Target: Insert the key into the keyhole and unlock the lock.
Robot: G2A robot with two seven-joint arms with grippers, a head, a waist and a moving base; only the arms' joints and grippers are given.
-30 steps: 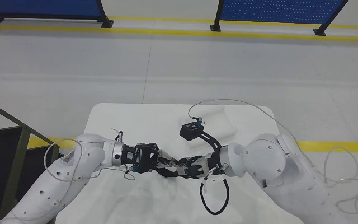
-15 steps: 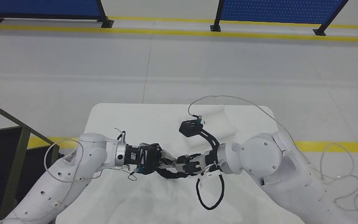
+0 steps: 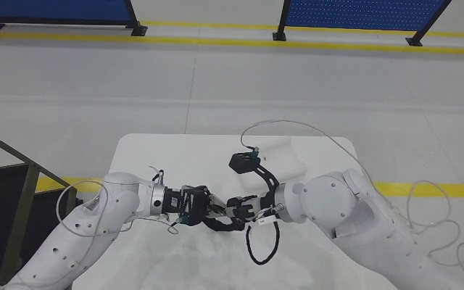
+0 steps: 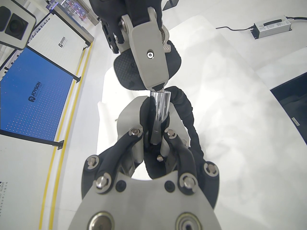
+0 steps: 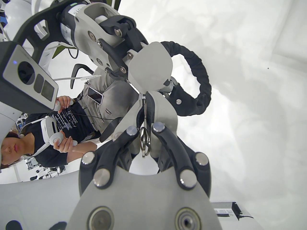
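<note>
One white surface (image 3: 167, 156) lies below. Over it the left claw (image 4: 155, 123) clamps the chrome lock (image 4: 161, 106), black cable (image 4: 190, 116) looping aside; facing it, the right claw (image 5: 145, 123) pinches the key (image 5: 144, 110) at the lock's end. Any tilt between them could jam or bend the key, or twist the lock loose.
</note>
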